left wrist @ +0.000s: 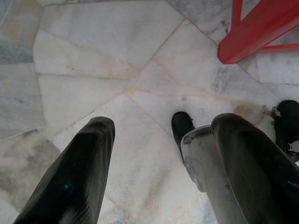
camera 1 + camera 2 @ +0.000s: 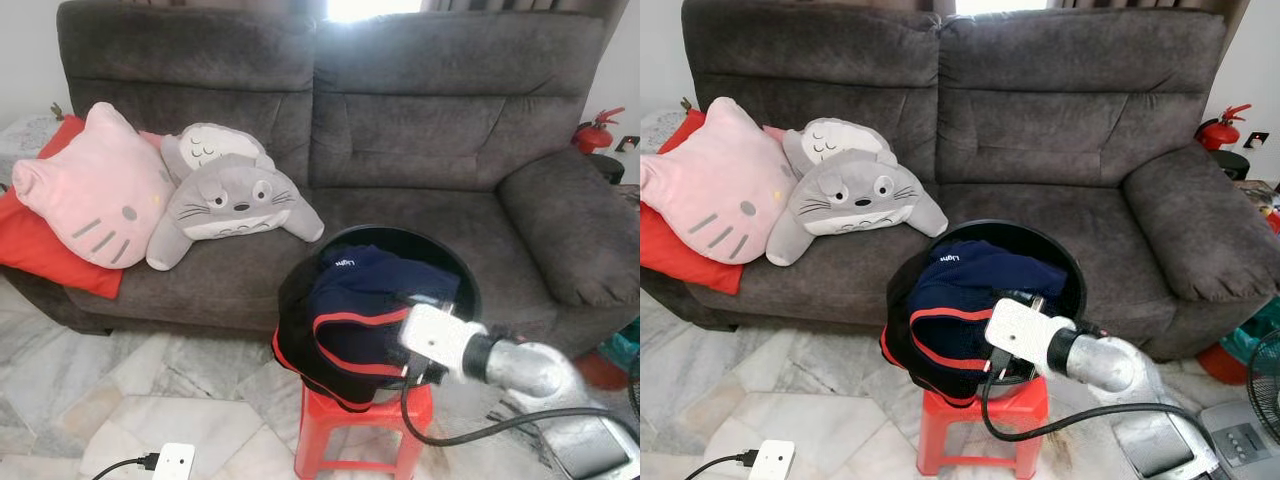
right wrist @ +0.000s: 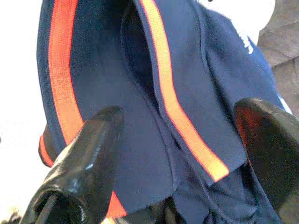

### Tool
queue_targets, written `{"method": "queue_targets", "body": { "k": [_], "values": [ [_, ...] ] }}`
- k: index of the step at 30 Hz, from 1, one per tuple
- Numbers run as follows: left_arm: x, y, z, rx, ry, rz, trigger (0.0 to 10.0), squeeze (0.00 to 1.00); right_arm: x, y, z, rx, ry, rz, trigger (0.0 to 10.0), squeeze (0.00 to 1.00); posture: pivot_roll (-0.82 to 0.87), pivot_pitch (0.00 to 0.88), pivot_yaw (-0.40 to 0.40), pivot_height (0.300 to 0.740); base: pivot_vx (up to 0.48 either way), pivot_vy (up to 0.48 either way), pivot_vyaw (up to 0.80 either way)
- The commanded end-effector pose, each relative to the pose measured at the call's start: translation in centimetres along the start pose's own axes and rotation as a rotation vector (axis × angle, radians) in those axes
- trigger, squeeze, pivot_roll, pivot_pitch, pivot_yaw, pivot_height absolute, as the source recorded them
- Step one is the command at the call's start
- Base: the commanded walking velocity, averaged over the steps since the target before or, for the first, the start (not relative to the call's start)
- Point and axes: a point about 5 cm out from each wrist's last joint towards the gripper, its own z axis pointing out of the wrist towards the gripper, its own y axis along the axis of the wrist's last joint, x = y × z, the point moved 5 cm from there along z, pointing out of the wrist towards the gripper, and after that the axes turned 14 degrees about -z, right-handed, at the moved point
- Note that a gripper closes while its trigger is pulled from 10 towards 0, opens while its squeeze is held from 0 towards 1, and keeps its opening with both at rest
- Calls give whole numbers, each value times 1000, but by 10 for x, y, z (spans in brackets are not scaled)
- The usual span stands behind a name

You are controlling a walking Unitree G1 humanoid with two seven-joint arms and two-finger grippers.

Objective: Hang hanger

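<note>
Readable text: one small white printed mark on the navy garment (image 2: 980,290), near its upper fold. It appears to read "Light"; the letters are too small to confirm. No other labels, numbers or signs are legible.

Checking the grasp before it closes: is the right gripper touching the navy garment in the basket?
Cannot tell. In the right wrist view the right gripper is open with the navy garment between its fingers, but neither contact nor a gap shows plainly.
</note>
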Motion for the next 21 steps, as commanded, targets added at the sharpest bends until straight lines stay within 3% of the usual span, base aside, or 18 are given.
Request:
{"method": "queue_targets", "body": {
  "k": [1, 21],
  "values": [
    [1, -2, 0, 10, 3, 12, 10000, 0, -3, 4, -2, -28, -14, 12, 10000, 0, -151, 0, 6, 740, 0, 0, 0],
    [1, 0, 0, 4, 6, 5, 10000, 0, -18, -5, 12, -30, -117, -18, 10000, 0, -150, 0, 5, 740, 0, 0, 0]
  ]
}}
